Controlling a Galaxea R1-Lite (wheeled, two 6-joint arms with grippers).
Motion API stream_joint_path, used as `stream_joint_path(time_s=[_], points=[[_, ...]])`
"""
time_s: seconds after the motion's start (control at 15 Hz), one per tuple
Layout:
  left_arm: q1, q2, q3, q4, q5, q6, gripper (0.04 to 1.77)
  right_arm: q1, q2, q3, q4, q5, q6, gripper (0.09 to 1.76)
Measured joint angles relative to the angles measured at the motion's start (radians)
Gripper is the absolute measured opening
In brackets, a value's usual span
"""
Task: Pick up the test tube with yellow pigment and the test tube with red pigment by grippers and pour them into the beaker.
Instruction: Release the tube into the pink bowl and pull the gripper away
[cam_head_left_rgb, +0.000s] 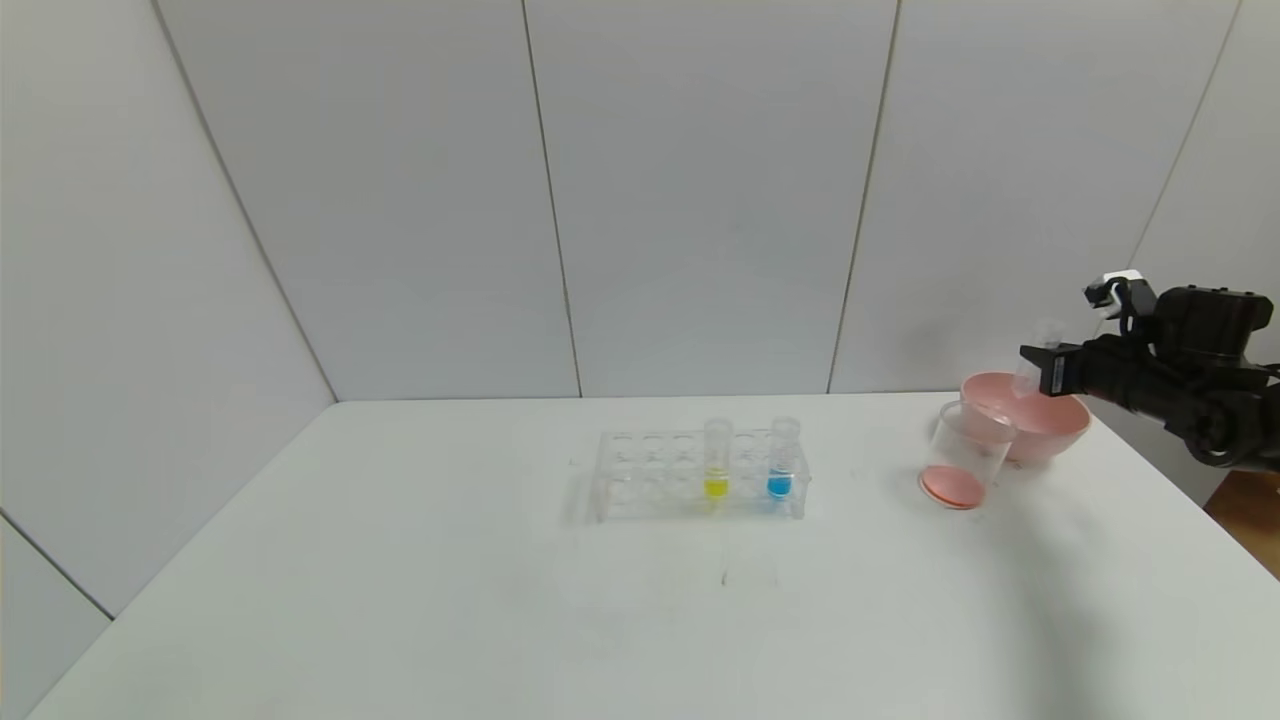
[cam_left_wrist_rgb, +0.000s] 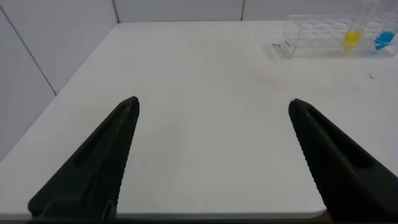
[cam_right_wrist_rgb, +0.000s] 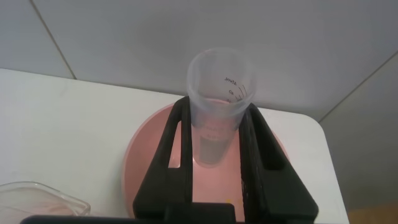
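The test tube with yellow pigment (cam_head_left_rgb: 717, 462) stands upright in the clear rack (cam_head_left_rgb: 650, 472) at mid-table; it also shows in the left wrist view (cam_left_wrist_rgb: 352, 36). My right gripper (cam_head_left_rgb: 1036, 374) is shut on a slim clear tube (cam_right_wrist_rgb: 221, 81) that shows no coloured liquid, and holds it above the pink bowl (cam_head_left_rgb: 1052, 428). This tube also shows in the head view (cam_head_left_rgb: 1028, 380). The beaker (cam_head_left_rgb: 966, 452) stands just in front of the bowl with a thin red-orange layer at its bottom. My left gripper (cam_left_wrist_rgb: 214, 106) is open and empty over the table's near left part.
A tube with blue liquid (cam_head_left_rgb: 781, 462) stands in the rack to the right of the yellow one. The pink bowl (cam_right_wrist_rgb: 143, 162) sits near the table's far right edge. The beaker's rim (cam_right_wrist_rgb: 37, 191) shows beside the bowl in the right wrist view.
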Motion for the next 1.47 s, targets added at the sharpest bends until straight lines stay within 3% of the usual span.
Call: stream_joint_path(time_s=[0.67, 0.87, 1.07, 1.47], points=[[0.000, 0.000, 0.000, 0.000, 0.000, 0.000, 1.72, -0.008, 0.023, 0.008, -0.001, 0.002, 0.011, 0.50], [0.000, 0.000, 0.000, 0.000, 0.000, 0.000, 1.72, -0.013, 0.026, 0.009, 0.004, 0.003, 0.011, 0.88], [0.000, 0.000, 0.000, 0.000, 0.000, 0.000, 1.72, -0.016, 0.027, 0.010, -0.004, 0.002, 0.012, 1.14], [0.000, 0.000, 0.000, 0.000, 0.000, 0.000, 1.72, -0.019, 0.011, 0.009, -0.021, -0.003, 0.012, 1.44]])
